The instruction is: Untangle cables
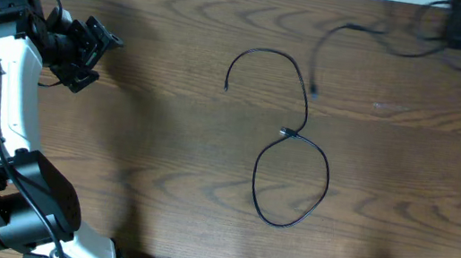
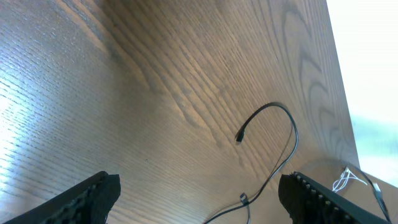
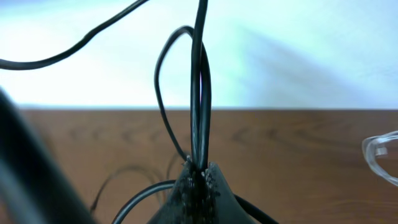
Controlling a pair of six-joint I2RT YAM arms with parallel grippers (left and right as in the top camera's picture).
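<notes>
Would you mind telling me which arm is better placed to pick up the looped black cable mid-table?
Left. The left gripper is open and empty, and the looped black cable lies in its wrist view. The right gripper is shut on another black cable.

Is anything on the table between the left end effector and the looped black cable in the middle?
Nothing visible does. Only wood table surface lies between the left end effector and the looped black cable.
</notes>
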